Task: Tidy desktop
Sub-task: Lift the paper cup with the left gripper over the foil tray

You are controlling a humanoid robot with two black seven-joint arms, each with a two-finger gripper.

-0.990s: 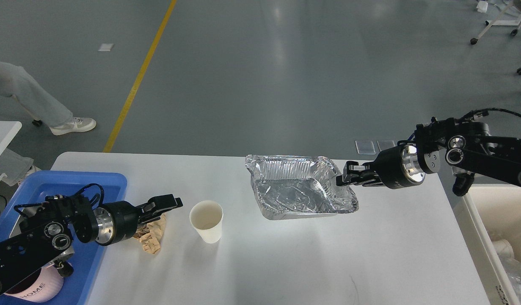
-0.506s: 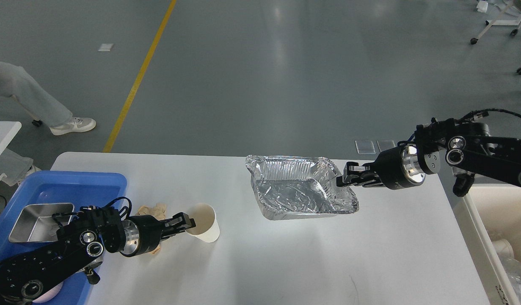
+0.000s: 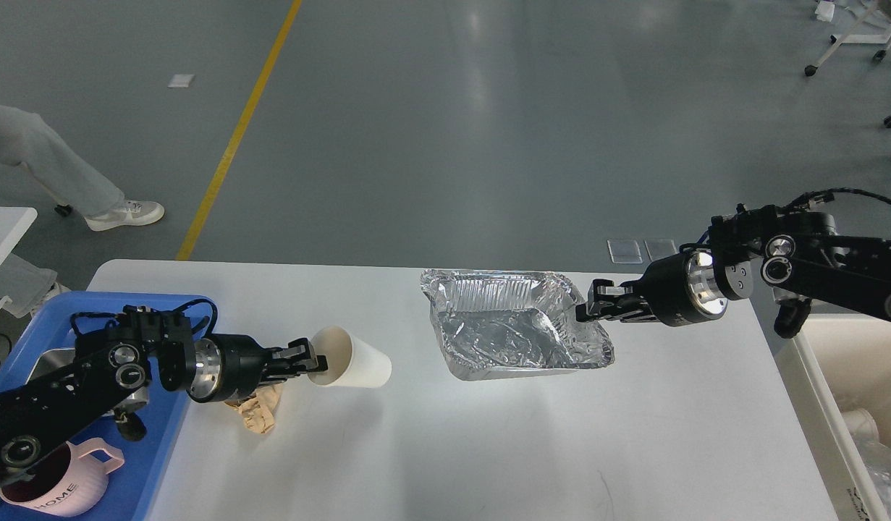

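The desktop (image 3: 488,441) is a wide pale tabletop with rounded corners. On its left a white paper cup (image 3: 358,359) is tipped on its side, mouth to the left, held off the surface by its rim in my left gripper (image 3: 313,359), which is shut on it. A crumpled brown paper (image 3: 258,411) lies under that arm. At centre right a crumpled foil tray (image 3: 514,329) has its right rim pinched by my right gripper (image 3: 585,307).
A blue tray (image 3: 163,307) sits at the desktop's left end with a pink mug (image 3: 51,485) and a metal dish partly hidden by my arm. A cream bin (image 3: 843,376) stands off the right edge. A person's legs (image 3: 69,177) are on the floor at far left.
My left gripper moved right to the paper cup, closed on its rim and lifted it, tipping it on its side. The right gripper and foil tray stayed put.
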